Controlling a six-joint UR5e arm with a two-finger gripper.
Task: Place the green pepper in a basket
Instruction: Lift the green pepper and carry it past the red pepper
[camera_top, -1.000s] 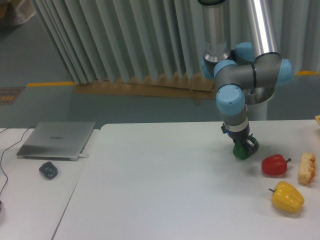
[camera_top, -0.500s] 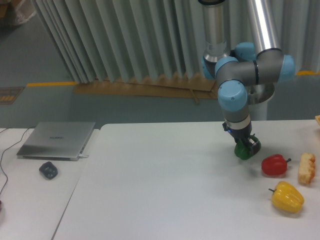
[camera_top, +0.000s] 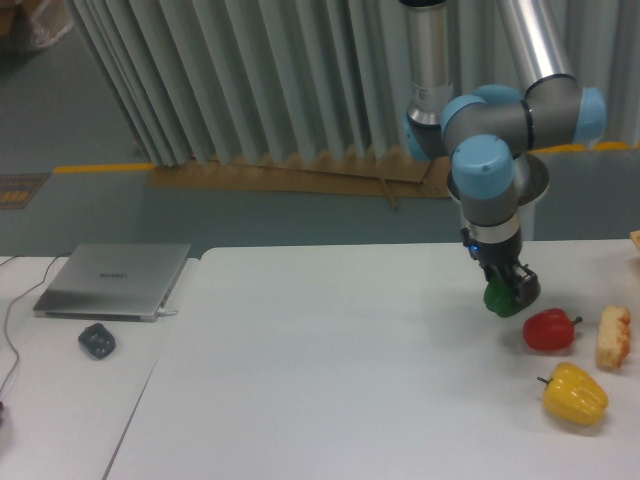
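The gripper (camera_top: 509, 291) is clamped on the green pepper (camera_top: 499, 299), its dark fingers closed around the pepper's upper part. The pepper hangs just above the white table (camera_top: 330, 370), toward the far right part of the surface, not far from the far edge. A red pepper (camera_top: 549, 329) lies just beside it, nearer the right edge, with a yellow pepper (camera_top: 575, 394) closer to the near right corner. A pale piece of food (camera_top: 613, 337) rests at the right edge. On the adjoining table at the left sit a closed laptop (camera_top: 115, 279) and a dark mouse (camera_top: 97, 340).
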